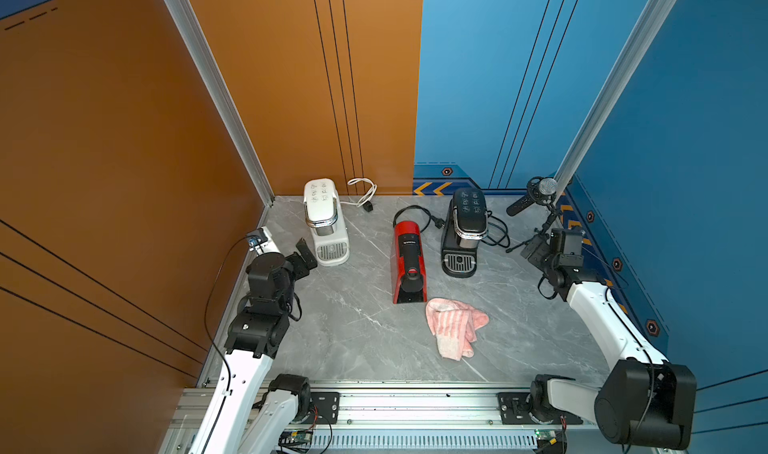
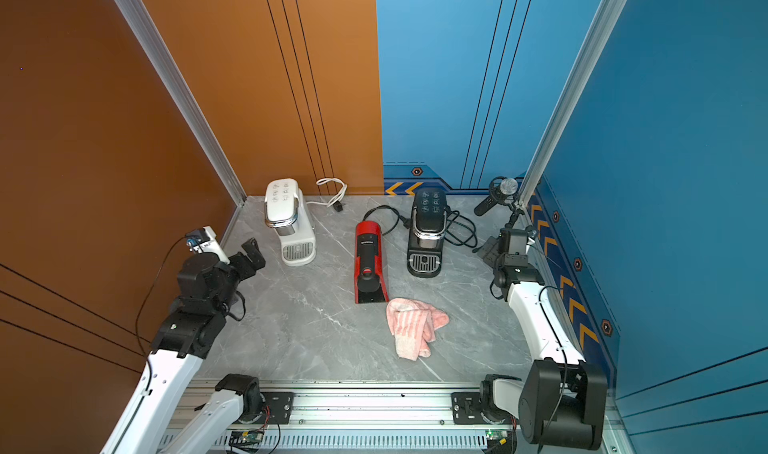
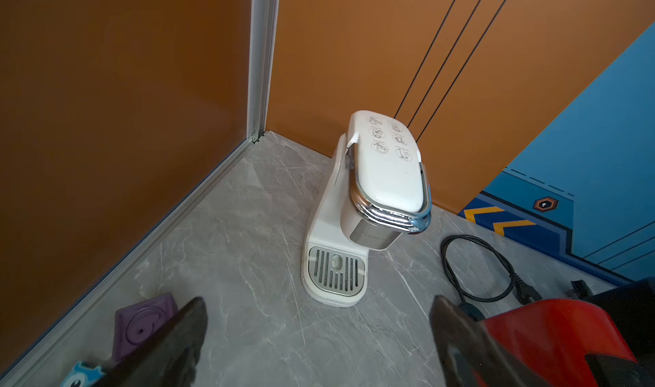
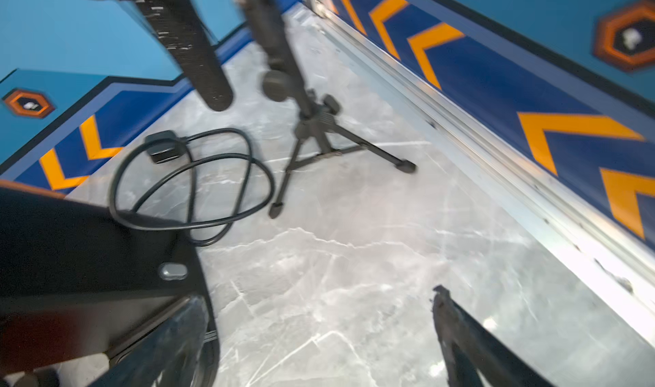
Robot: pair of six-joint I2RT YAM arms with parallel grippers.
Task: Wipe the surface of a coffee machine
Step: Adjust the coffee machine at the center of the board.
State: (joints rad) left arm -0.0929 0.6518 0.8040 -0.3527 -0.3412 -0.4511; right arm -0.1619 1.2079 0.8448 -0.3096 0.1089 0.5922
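l gripper (image 3: 318, 300) spread wide, facing white chrome-trim coffee machine (image 3: 386, 170)

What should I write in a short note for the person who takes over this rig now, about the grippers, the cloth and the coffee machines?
Left gripper: open, empty, facing the white plastic coffee machine.
Right gripper: open, empty, by the black microphone stand.
Pink striped cloth: crumpled on the grey marbled table, in front of the red coffee machine; the black coffee machine stands next to the red one.
Done: nothing; cloth not yet picked up.
Left: grasp the cloth, wipe a machine.
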